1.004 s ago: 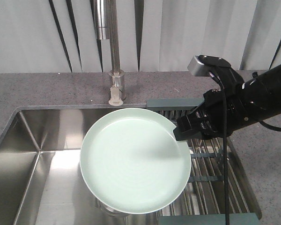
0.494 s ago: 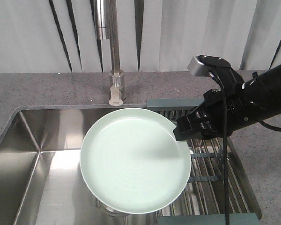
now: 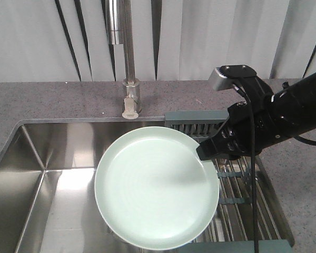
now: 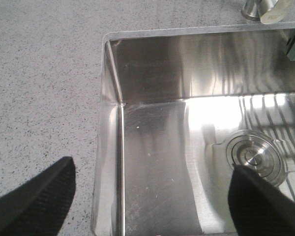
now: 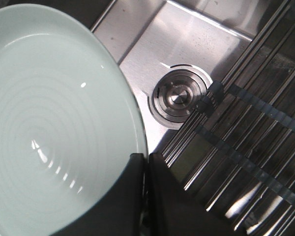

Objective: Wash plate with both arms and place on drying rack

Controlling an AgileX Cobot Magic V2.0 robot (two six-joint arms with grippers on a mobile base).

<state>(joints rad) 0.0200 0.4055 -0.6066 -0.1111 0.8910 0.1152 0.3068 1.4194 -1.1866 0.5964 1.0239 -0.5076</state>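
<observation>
The pale mint-green plate [image 3: 155, 187] hangs tilted over the steel sink, and it fills the left of the right wrist view [image 5: 54, 123]. My right gripper [image 3: 204, 152] is shut on the plate's right rim, its two dark fingers pinching the edge [image 5: 146, 162]. The drying rack [image 3: 234, 182] of steel bars with grey-green end pieces lies over the sink's right side, under my right arm; its bars show in the right wrist view [image 5: 246, 128]. My left gripper [image 4: 147, 196] is open and empty, held high and facing the sink's left wall. It does not show in the front view.
A tall steel tap [image 3: 129, 58] stands behind the sink on the speckled grey counter [image 3: 47, 100]. The round steel drain [image 4: 255, 157] sits in the sink floor, also below the plate's edge [image 5: 179, 96]. The sink's left wall [image 4: 110, 147] lies before my left gripper.
The plate has moved a little down and to the right with my right gripper, which still holds its rim.
</observation>
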